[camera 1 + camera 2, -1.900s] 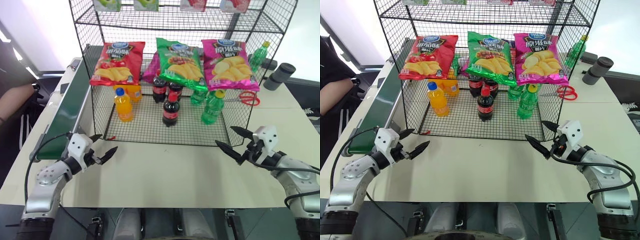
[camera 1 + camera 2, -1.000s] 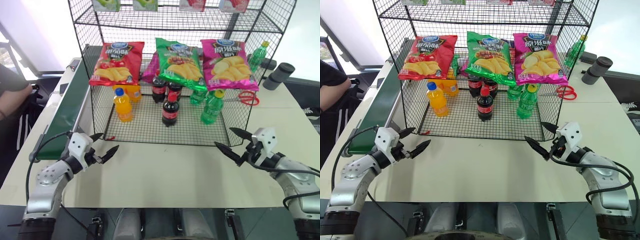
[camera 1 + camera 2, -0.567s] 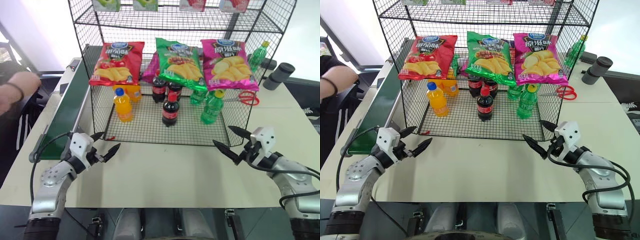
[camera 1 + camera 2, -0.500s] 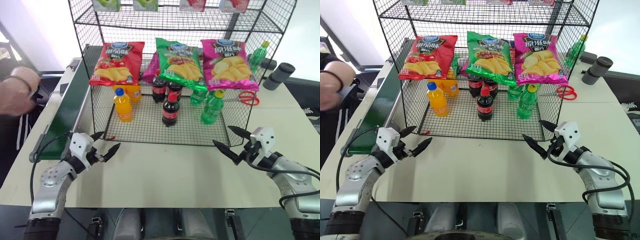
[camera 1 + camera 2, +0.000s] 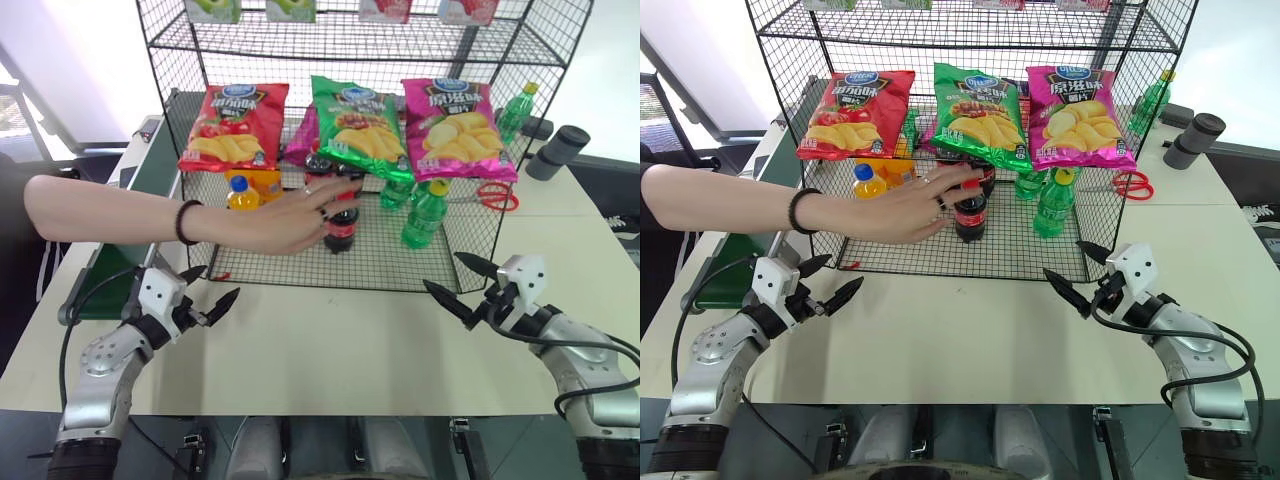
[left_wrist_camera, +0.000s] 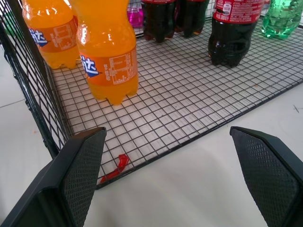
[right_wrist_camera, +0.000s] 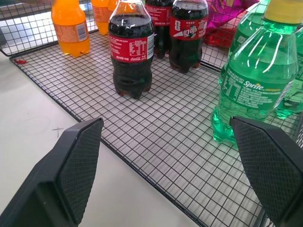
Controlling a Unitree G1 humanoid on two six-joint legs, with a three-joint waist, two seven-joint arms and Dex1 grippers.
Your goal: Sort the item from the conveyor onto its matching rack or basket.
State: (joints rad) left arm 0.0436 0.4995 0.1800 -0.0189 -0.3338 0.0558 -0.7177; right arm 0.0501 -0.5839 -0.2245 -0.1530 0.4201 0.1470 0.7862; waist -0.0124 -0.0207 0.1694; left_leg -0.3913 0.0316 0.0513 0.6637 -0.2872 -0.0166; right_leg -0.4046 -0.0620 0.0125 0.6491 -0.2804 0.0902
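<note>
- Desk (image 5: 330,350), pale, is seen to carry the wire rack, the conveyor and loose items on the far right.
- Rack (image 5: 170,45), black wire mesh in several tiers, is set at the middle of the desk; red (image 5: 233,125), green (image 5: 355,125) and pink (image 5: 455,125) crisp bags are hung across its front.
- Conveyor (image 5: 150,185), dark green belt with grey rails, is laid along the rack's left side.
- A person's arm is stretched in from the left across the rack front; the hand (image 5: 290,215) is laid against the cola bottle.
- Cola bottle (image 7: 130,52) is stood upright on the rack's bottom mesh, near the front edge; two more cola bottles (image 7: 188,33) are stood just behind it.
- Orange soda bottles (image 6: 108,56) are placed to its left, green bottles (image 7: 253,85) to its right.
- Left tool (image 5: 210,290) is held above the desk before the rack's left corner, fingers spread wide, nothing between them.
- Right tool (image 5: 458,283) is held before the right corner, likewise spread and empty.
- Red-handled scissors (image 5: 495,197) are noted on the desk beyond the rack.
</note>
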